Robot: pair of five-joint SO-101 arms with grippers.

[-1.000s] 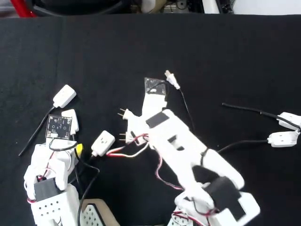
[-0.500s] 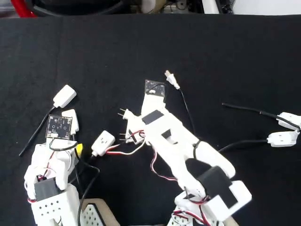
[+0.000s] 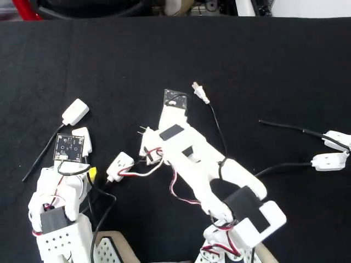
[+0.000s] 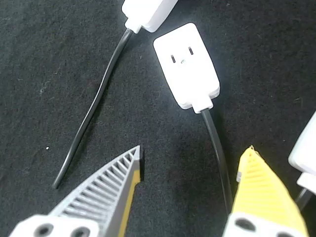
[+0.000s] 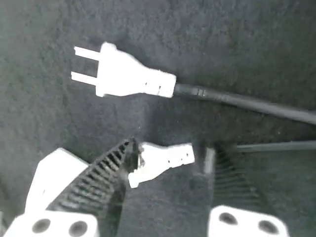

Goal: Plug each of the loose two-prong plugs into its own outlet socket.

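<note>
Black bench (image 3: 274, 66) with the left arm (image 3: 57, 211) at its near left corner and the right arm (image 3: 203, 164) stretched across mid-bench toward the left. Left tool (image 4: 195, 148): fingers well apart, over the cloth. Just beyond its fingertips lies a white outlet socket (image 4: 187, 64), slots facing up, its black cord running back through the gap between the fingers. A second white cord end (image 4: 147, 10) lies just past that socket, close but apart from it, with its own cord trailing off separately. Right tool (image 5: 171, 148): fingers apart, straddling a small white plug (image 5: 163, 159) that lies flat on the cloth. This plug sits against or nearly against one finger with a narrow gap to the other, so it is not clamped; cannot tell its prongs. Just beyond the same fingertips a two-prong plug (image 5: 123, 78) lies flat, both prongs visible, black cord leading away. High view: a third plug (image 3: 200, 92) on a thin black cord sits just past the right arm's wrist; a loose socket (image 3: 119, 166) lies between the two arms; two more white cord ends (image 3: 330, 161) rest close together at the bench's right edge, well apart from both tools. Every plug seen lies loose on the cloth
</note>
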